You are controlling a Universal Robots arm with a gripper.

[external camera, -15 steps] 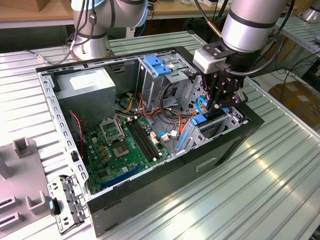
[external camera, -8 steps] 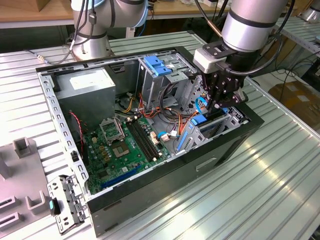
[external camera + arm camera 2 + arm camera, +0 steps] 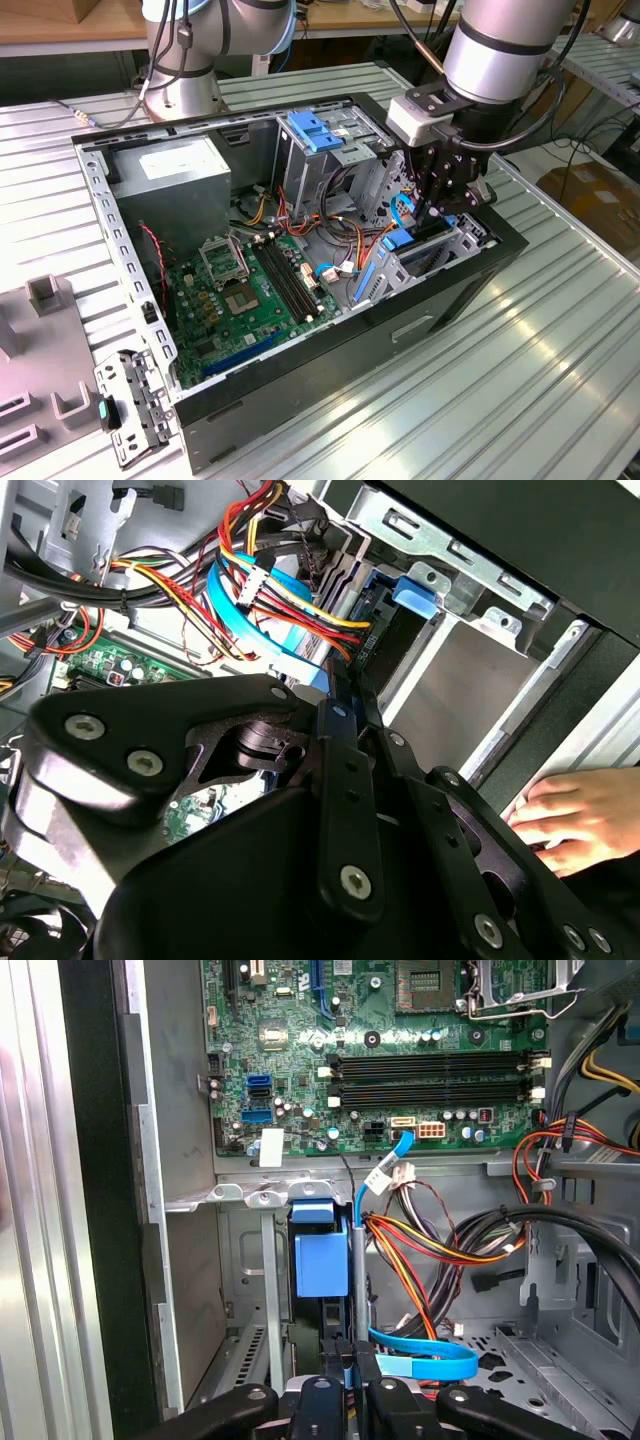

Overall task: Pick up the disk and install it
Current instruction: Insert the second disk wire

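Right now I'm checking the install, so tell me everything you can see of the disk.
The disk stands on edge in the metal drive cage at the case's front corner. Its bright blue plastic rail and end tab face up, and the dark body below is mostly hidden. The gripper is shut on its upper edge, right above it in the exterior view. A thin blue cable curls beside it.

An open computer case [image 3: 300, 400] lies on its side on the ribbed metal table [image 3: 520, 380]. Inside it, the green motherboard [image 3: 250, 295] sits just beside the grey power supply [image 3: 185, 185] (red, yellow and orange wires [image 3: 440, 1240] run near the board), and a pale blue bracket [image 3: 315, 130] tops the drive cage beyond.
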